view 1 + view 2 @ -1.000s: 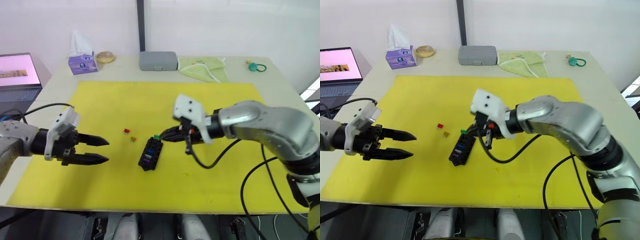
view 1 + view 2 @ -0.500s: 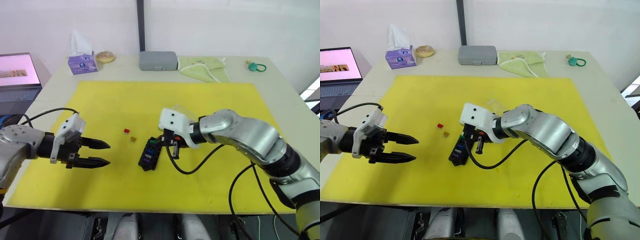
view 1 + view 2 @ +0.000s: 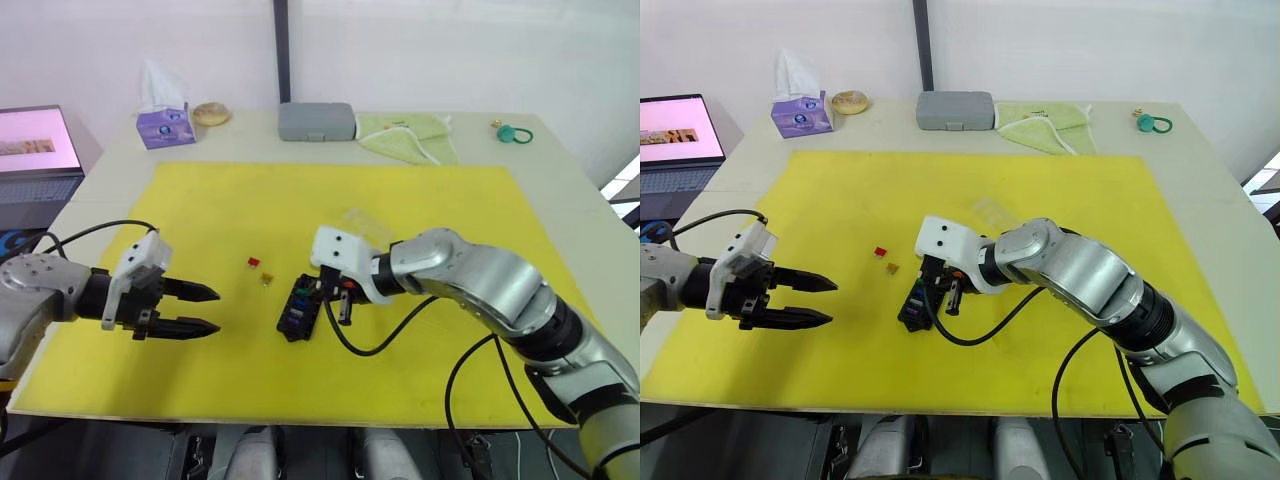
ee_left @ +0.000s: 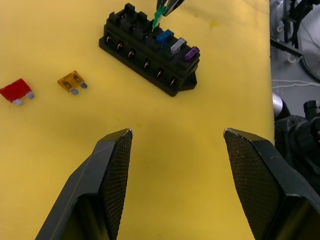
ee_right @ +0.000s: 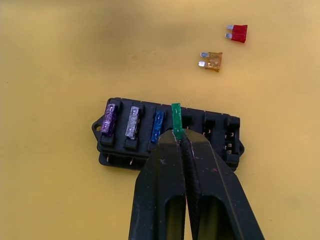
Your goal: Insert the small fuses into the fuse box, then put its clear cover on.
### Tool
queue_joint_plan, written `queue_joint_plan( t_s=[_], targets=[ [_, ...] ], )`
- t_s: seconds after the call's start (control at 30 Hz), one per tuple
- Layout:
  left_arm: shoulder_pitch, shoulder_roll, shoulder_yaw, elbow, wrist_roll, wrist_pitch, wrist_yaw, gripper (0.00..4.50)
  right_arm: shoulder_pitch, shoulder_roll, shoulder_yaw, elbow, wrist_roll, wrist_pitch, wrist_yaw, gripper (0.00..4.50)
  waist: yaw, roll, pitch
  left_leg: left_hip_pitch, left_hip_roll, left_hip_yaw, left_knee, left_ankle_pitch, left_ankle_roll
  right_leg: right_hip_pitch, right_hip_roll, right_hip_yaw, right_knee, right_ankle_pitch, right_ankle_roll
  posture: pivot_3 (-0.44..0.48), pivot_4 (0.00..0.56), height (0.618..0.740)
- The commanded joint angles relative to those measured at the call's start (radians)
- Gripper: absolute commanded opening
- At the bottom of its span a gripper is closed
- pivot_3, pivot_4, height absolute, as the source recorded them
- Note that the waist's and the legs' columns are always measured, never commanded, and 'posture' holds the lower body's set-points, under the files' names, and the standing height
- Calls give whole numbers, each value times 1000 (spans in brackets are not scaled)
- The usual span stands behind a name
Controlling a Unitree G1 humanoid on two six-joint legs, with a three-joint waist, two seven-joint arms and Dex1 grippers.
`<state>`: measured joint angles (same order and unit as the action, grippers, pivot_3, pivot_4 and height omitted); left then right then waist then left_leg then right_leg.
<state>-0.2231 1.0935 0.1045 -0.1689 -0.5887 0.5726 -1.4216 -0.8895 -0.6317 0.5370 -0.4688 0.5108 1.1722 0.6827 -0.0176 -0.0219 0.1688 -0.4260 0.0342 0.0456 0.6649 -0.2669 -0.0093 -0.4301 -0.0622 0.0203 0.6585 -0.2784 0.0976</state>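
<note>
- Pinching the green fuse [image 5: 176,120] between the closed tips of my right pincer [image 5: 180,137], I hold it upright over the fuse box [image 5: 167,134], its lower edge at the fourth slot along the row, right beside the blue one.
- Three slots of the fuse box are filled: a purple fuse [image 5: 109,120], a grey fuse [image 5: 132,122] and a blue fuse [image 5: 158,125] sit side by side at one end; the slots beyond the green fuse look unfilled.
- The fuse box lies on the yellow mat [image 3: 430,220], near its middle and a little toward me, turned at a slant.
- A red fuse [image 5: 236,33] and an orange fuse [image 5: 212,61] lie flat on the mat close to each other, a short way from the box on its far-left side and apart from it.
- My left pincer [image 4: 177,145] hovers above the mat well to the left of the box, fingers spread wide and holding nothing, pointing toward the box.
- The clear cover [image 3: 367,226] rests on the mat just behind my right arm, beyond the box.
- Along the far edge of the tabletop [image 3: 560,170] sit a tissue box [image 3: 164,125], a grey case [image 3: 316,121], a green cloth [image 3: 408,134] and a small green ring [image 3: 516,134]; a laptop [image 3: 36,152] stands off the left side.
</note>
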Motion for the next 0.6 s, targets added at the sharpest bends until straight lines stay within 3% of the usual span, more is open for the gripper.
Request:
queue_joint_plan(
  t_s=[0.03,0.6],
  targets=[
    [7,21,6,11,31,-40,-19,3055,-4,6,-19,-18,-25,-7,2,0,0,0,0,0,0,0,0,0,0,0,0,0,0,0,0,0,150,737],
    [-4,6,13,7,23,-19,-8,3055,22,23,-3,-9,-74,-7,22,0,0,0,0,0,0,0,1,0,0,0,0,0,1,0,0,0,150,737]
  ],
)
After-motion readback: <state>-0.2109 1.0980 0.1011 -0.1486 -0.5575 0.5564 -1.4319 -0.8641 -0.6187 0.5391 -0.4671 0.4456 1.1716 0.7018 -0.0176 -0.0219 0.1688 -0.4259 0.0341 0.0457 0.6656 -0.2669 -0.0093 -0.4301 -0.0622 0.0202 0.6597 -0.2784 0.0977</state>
